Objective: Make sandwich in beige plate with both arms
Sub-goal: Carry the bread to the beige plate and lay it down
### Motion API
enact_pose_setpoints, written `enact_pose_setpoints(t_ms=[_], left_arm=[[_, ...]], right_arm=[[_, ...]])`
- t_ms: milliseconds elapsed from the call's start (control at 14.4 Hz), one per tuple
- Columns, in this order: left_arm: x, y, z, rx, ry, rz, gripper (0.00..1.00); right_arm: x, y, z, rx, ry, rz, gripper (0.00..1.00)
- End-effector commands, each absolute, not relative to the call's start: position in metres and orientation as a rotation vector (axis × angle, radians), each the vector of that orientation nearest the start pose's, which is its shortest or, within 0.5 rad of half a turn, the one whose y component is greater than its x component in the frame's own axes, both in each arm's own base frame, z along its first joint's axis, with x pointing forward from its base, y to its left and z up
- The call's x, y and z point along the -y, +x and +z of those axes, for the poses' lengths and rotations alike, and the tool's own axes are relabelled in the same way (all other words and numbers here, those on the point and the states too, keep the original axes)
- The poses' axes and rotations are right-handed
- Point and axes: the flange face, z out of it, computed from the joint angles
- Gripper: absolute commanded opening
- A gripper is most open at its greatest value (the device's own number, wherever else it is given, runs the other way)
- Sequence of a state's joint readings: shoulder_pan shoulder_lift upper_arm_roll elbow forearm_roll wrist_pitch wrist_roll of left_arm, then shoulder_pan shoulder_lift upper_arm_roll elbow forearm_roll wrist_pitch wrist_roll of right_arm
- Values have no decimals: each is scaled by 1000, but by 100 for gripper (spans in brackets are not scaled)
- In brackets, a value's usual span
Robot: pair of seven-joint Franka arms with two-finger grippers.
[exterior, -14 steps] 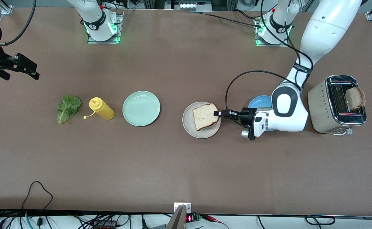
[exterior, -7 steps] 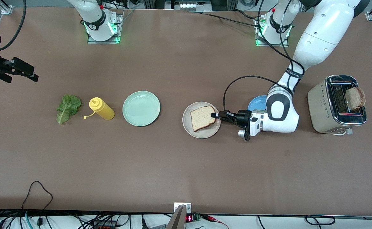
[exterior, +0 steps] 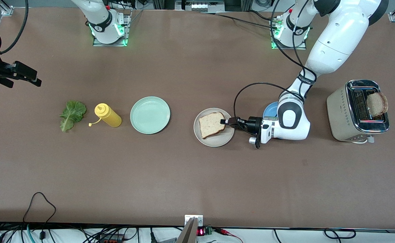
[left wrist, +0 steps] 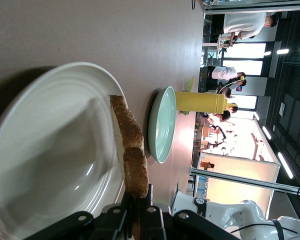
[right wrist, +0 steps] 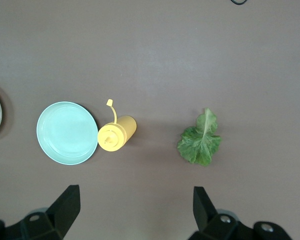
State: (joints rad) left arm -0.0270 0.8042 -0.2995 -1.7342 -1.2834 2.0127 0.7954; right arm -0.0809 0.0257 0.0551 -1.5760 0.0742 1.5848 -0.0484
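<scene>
Two arms share the table, and only the left one is at work: the left gripper [exterior: 223,122] reaches in low over the rim of the beige plate [exterior: 204,140] from the left arm's end, its fingers pinched shut on the crust edge of a toast slice [exterior: 211,125] that is held just above the plate. In the left wrist view the toast slice [left wrist: 130,152] shows edge-on, its crust caught between the fingers [left wrist: 121,220], with the beige plate [left wrist: 50,165] curving up around it. A blue plate [exterior: 270,109] sits just beside the left arm's wrist, mostly hidden under it, and a toaster [exterior: 358,111] stands toward the left arm's end of the table with a second toast slice [exterior: 377,105] sticking out of its slot. Toward the right arm's end, a pale green plate [exterior: 150,115], a yellow squeeze bottle [exterior: 107,115] and a lettuce leaf [exterior: 72,115] lie in a row, each apart from the next with bare table between. The right gripper [exterior: 31,77] waits in the air over the table's edge at that end, jaws spread wide and holding nothing. Broad bare tabletop runs along the whole front-camera side of the row.
</scene>
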Motion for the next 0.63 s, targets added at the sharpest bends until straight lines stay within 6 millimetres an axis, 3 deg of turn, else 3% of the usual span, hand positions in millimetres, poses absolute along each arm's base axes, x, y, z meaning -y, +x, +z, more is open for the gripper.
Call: enact_pose_setpoints(t_ms=[0, 70, 417, 556], left_arm=[[250, 592, 139, 100, 1862, -168, 46], [244, 593, 139, 101, 1863, -163, 99], [229, 601, 153, 133, 1895, -145, 100], [209, 609, 166, 190, 1948, -133, 100]], right_arm=[[7, 558, 612, 54, -3049, 28, 100], [7, 558, 612, 54, -3049, 28, 100], [6, 558, 612, 56, -3049, 29, 100], [6, 559, 611, 63, -3048, 33, 100]])
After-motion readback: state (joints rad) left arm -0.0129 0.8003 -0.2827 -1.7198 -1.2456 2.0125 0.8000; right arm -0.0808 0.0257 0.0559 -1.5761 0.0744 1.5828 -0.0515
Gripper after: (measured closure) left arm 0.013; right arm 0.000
